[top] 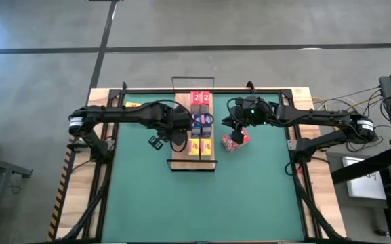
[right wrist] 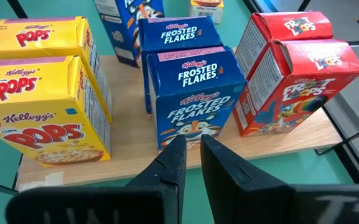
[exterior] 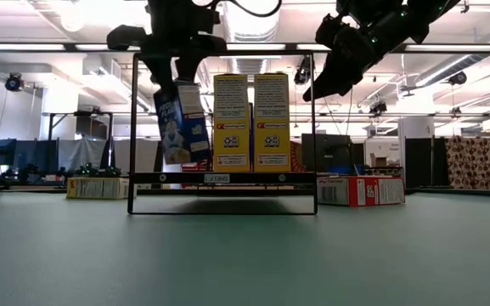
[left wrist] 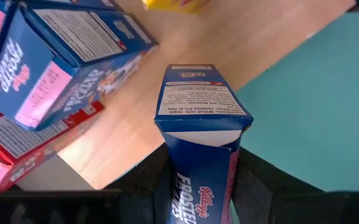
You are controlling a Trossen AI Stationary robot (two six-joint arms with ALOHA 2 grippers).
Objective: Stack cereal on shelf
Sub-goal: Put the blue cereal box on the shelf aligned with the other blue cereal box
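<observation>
Cereal boxes on the shelf (right wrist: 129, 146) read Kellogg's Pops (right wrist: 39, 118), Frosted Flakes (right wrist: 195, 99), Froot Loops (right wrist: 303, 81); left gripper (left wrist: 198, 186) jaws hold a Frosted Flakes box (left wrist: 201, 102); right gripper (right wrist: 191, 162) jaws narrow, empty.

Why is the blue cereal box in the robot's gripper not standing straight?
The blue box is tilted, held by the left gripper above the shelf. Beside it, the yellow boxes stand upright. Why it tilts cannot be told.

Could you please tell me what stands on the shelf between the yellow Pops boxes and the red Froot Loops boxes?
Two blue Frosted Flakes boxes, one behind the other, as the right wrist view shows.
</observation>
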